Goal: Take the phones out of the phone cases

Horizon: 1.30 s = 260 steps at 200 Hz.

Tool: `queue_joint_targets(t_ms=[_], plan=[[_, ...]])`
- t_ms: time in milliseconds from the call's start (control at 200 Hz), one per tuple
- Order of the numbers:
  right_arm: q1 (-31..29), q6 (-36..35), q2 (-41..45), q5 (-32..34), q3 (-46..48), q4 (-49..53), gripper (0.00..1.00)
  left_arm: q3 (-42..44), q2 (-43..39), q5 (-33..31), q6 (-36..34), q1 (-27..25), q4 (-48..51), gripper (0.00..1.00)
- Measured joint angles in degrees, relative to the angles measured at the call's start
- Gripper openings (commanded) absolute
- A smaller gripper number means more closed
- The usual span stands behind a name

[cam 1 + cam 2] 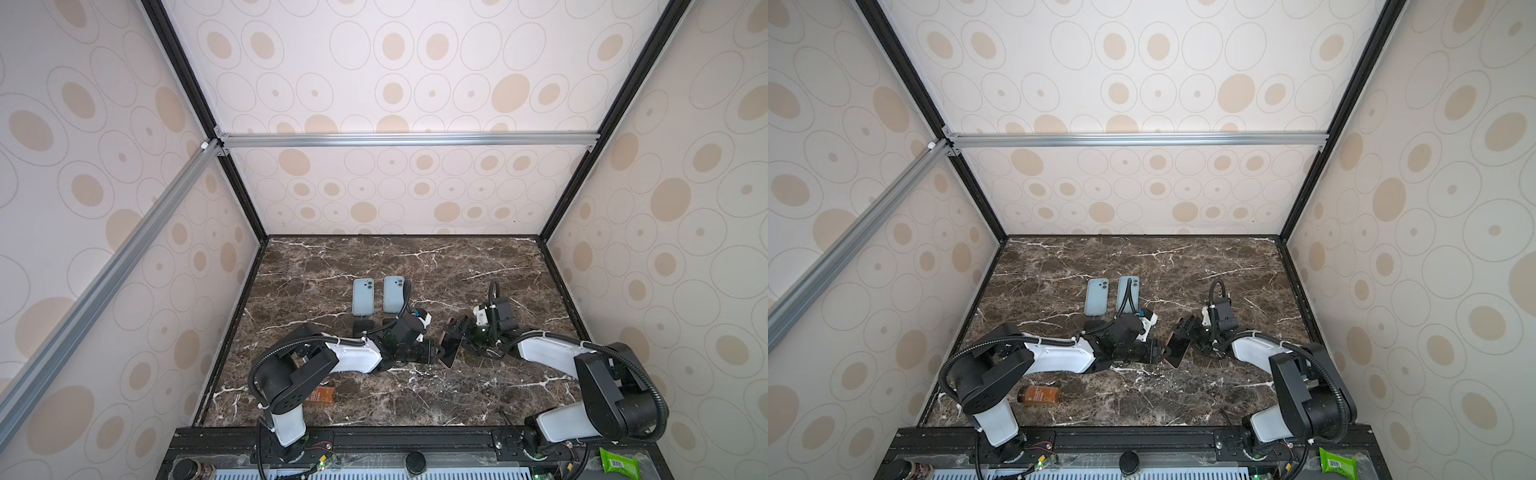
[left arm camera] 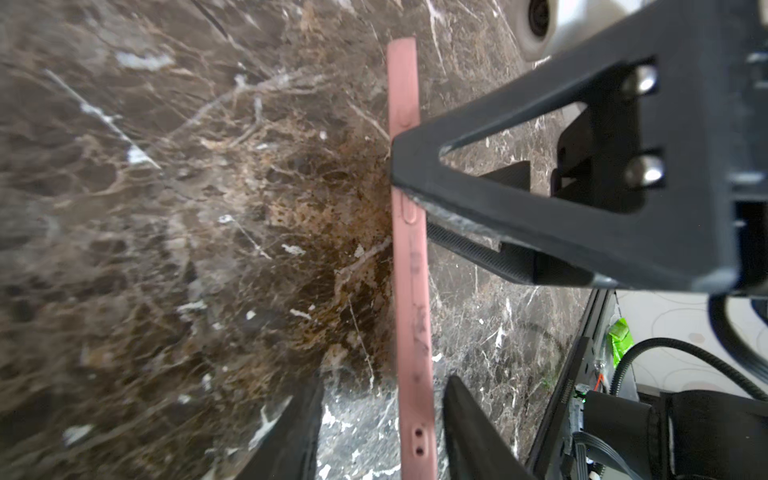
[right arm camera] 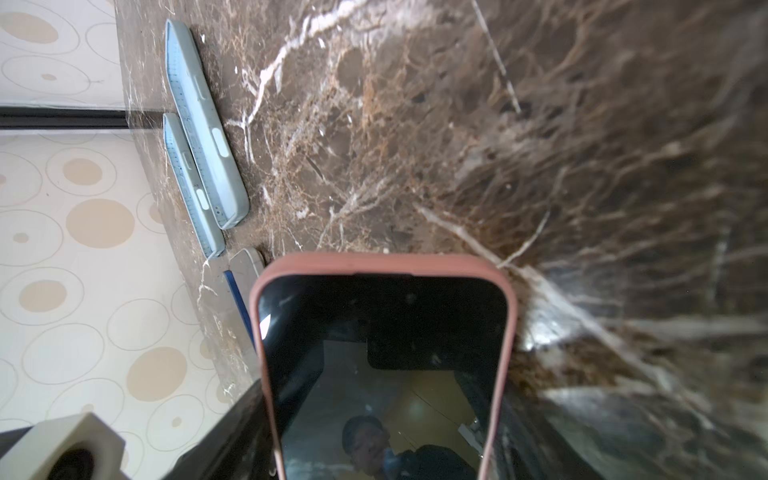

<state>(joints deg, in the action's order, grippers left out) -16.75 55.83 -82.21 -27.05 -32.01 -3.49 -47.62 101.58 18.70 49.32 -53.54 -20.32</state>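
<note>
Patterned walls (image 1: 395, 75) enclose a dark marble bench (image 1: 478, 266) on three sides. Left arm (image 1: 353, 358) and right arm (image 1: 548, 352) both reach in to bench centre, toward the front, and meet there. Task item: phone (image 3: 382, 328), screen dark, sits fully inside its pink phone case (image 3: 376, 262); not separated. The pair is up on edge and tilted between the two grippers, not lying flat; contact w/ bench cannot be told. Right gripper (image 1: 460, 337): fingers (image 2: 498, 208) clenched across the case's width, one tip pressed on the side edge w/ the buttons, per left wrist view. Left gripper (image 2: 384, 384): fingers (image 2: 469, 428) released, straddling the case's thin edge near the end w/ two small holes, bench visible in the gaps either side; no grasp. Behind left gripper, toward rear, an empty light-blue phone (image 1: 363, 296) case and a second empty light-blue phone (image 1: 393, 294) case lie flat, side by side, camera side up, close but apart. Amber bottle (image 1: 1039, 395) lies on its side near left arm base. Green packet (image 1: 618, 460) sits on front ledge, off bench, right side.
</note>
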Motion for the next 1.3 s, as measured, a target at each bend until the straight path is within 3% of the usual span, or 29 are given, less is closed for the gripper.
queue_joint_targets(t_ms=[125, 390, 570, 655, 770, 845, 1100, 1300], plan=[[0.02, 2.19, 1.29, -0.52, 0.70, -0.35, 0.68, -1.60, 0.55, 0.39, 0.04, -0.04, -0.48, 0.28], [0.35, 5.99, 6.29, -0.59, 1.53, -1.42, 0.66, -2.38, 0.59, 0.76, 0.02, -0.26, -1.36, 0.27], [1.77, 6.93, 7.85, -0.57, 1.81, -1.20, 0.66, -2.45, 0.44, 0.83, -0.42, -0.44, -1.62, 0.11], [1.84, 6.82, 8.11, -0.92, 1.79, -0.63, 0.71, -2.58, -0.02, 0.92, -1.09, -0.66, -1.29, 0.00], [1.88, 5.97, 10.54, -0.59, 1.42, 1.51, 0.88, -3.37, -1.51, 0.55, -2.60, -0.85, 1.07, 0.00], [1.97, 3.23, 14.14, 1.03, -0.09, 4.87, 0.99, -4.48, -3.28, -0.61, -4.26, -0.87, 4.24, 0.00], [2.10, -13.46, 33.00, 11.63, -5.97, 10.21, 1.00, -5.60, -15.65, -6.03, -13.16, -0.79, 10.27, 0.00], [2.21, -30.47, 39.56, 8.63, -11.93, 15.47, 0.95, -11.21, -22.34, -4.96, -19.15, 1.36, 14.71, 0.00]])
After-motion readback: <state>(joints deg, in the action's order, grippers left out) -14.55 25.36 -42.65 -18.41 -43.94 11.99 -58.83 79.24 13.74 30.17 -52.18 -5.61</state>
